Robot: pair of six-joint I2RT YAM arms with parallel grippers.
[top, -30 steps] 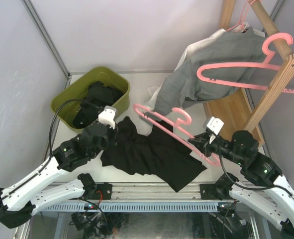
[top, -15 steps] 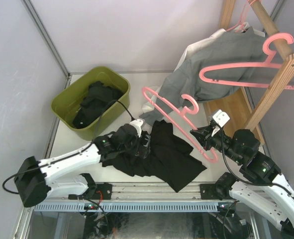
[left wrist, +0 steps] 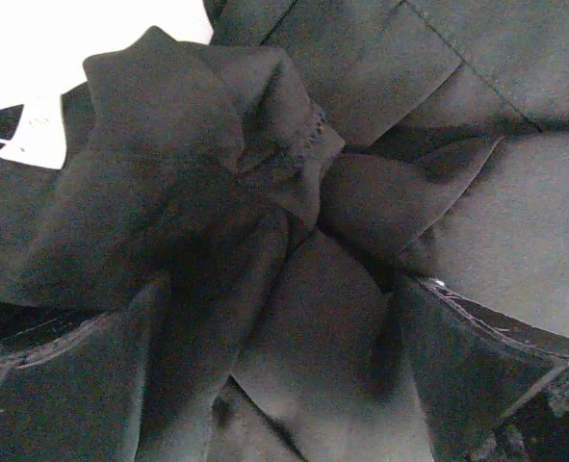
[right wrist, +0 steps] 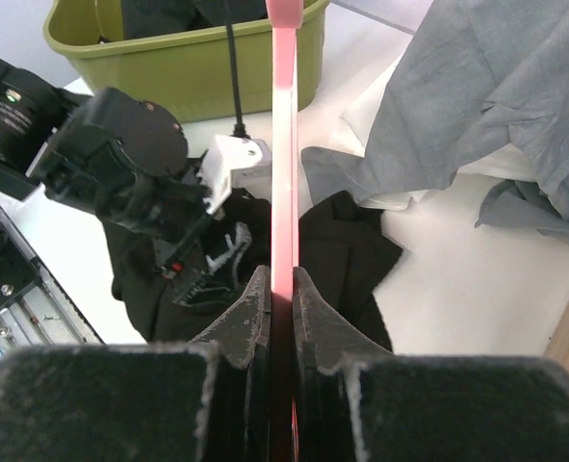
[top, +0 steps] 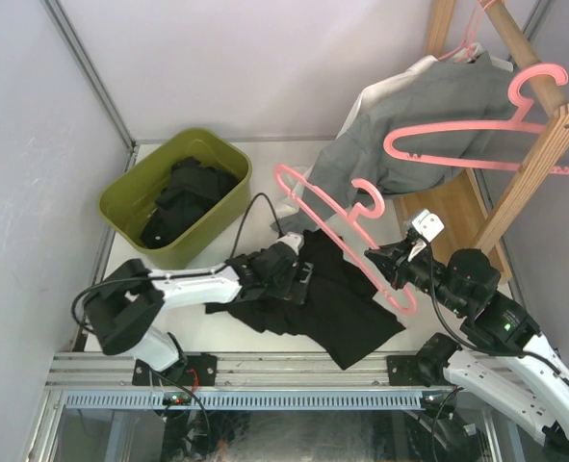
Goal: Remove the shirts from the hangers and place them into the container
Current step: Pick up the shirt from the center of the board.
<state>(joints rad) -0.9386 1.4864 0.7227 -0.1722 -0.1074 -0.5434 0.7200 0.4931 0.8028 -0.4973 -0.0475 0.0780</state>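
Note:
A black shirt [top: 347,313] lies crumpled on the white table in front of the arms. My left gripper [top: 300,273] is low over its left part, open. Its fingers stand wide apart on either side of a bunched fold of the black shirt [left wrist: 197,125]. My right gripper [top: 382,267] is shut on the bar of a pink hanger [top: 315,199], which is raised clear of the black shirt and bare. The right wrist view shows the hanger [right wrist: 284,144] clamped between the pads. The olive-green container [top: 204,231] at the back left holds another black shirt [top: 183,197].
A grey shirt [top: 428,101] over a white one hangs from the wooden rack [top: 539,159] at the back right, its hem reaching the table. A second pink hanger [top: 477,142] hangs from the pole in front of the grey shirt. A third hanger [top: 467,43] hooks the pole higher up.
My left arm swung right from beside the container to the black shirt, and its gripper opened. My right gripper kept hold of the pink hanger and barely moved.

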